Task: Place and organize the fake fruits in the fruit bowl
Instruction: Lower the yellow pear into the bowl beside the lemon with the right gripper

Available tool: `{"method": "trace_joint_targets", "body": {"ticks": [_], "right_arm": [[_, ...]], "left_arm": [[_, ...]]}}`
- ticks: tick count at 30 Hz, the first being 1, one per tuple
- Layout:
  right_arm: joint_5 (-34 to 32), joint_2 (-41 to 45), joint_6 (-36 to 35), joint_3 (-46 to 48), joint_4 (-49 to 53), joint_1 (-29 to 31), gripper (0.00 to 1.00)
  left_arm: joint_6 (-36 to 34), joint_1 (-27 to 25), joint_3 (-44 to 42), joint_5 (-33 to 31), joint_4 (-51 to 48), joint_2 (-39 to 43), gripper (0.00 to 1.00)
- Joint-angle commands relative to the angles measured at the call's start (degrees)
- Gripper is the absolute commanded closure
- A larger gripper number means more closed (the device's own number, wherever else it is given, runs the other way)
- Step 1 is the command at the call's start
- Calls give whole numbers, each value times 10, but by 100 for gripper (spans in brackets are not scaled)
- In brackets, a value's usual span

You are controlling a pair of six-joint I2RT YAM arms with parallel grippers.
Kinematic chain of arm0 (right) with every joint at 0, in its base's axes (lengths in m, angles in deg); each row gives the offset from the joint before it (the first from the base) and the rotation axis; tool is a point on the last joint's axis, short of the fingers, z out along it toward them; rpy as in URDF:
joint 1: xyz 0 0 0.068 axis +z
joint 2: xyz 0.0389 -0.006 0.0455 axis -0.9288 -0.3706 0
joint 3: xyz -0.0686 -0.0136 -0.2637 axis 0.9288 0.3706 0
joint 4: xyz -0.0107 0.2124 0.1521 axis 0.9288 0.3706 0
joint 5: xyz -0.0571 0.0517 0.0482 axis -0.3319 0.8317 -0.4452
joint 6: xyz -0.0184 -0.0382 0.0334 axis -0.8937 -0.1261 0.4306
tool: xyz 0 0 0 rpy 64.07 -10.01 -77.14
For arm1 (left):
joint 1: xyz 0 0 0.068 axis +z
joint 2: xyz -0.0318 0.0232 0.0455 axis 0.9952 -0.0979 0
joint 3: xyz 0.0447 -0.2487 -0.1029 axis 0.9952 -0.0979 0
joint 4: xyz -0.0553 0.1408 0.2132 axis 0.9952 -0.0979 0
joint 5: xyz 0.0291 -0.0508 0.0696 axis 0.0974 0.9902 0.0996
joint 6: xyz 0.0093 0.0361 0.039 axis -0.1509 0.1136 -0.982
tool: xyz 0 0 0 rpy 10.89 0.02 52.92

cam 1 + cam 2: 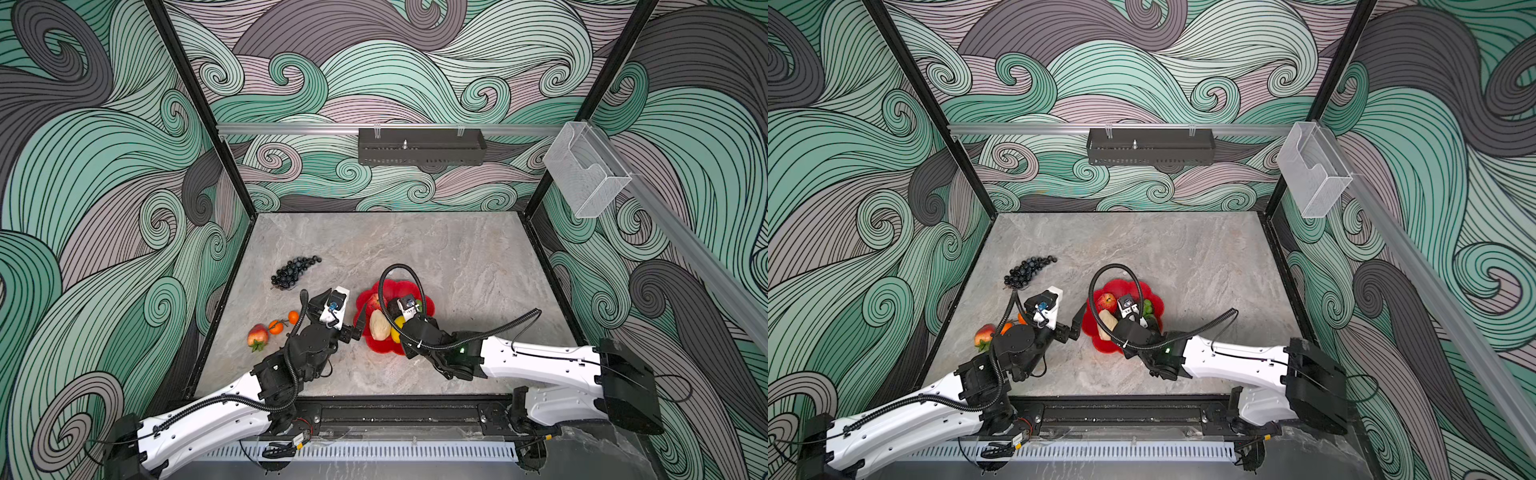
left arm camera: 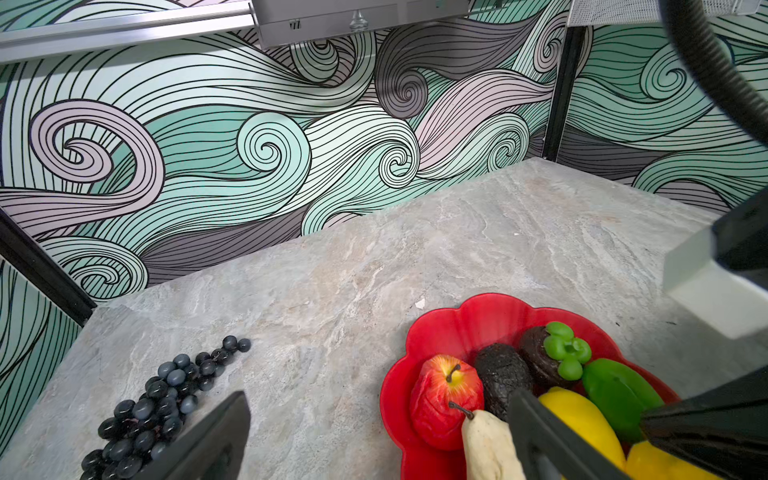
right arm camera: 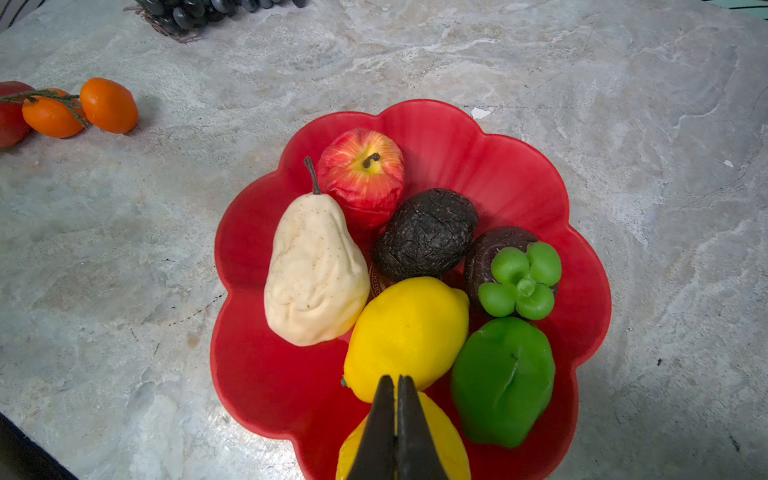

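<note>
Red fruit bowl (image 3: 519, 174) holding several fruits (image 3: 316, 270) sits mid-way along the tabletop (image 1: 457, 257); left end effector (image 1: 359, 321) gapes empty at its left rim, right end effector (image 3: 397, 380) is clenched, empty, over the lemons (image 3: 407, 332); grapes (image 1: 296, 271) and oranges (image 1: 275, 327) lie left.

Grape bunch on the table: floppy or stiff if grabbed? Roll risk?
The grape bunch is many small grapes on thin twigs, so it will probably sag and dangle, not lift stiffly. The round, glossy grapes may slip from a pinch. Lying long and flat, it seems unlikely to roll.
</note>
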Motion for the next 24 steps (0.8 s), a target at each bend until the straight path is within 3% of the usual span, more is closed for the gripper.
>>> {"method": "trace_joint_targets", "body": {"ticks": [1, 9, 24], "right_arm": [[-4, -7, 2, 9, -17, 3, 96], [8, -12, 6, 21, -26, 3, 95], [13, -5, 0, 17, -29, 3, 74]], "left_arm": [[11, 5, 3, -15, 3, -1, 1], [10, 6, 3, -14, 5, -2, 1], [13, 9, 4, -10, 9, -18, 1]]}}
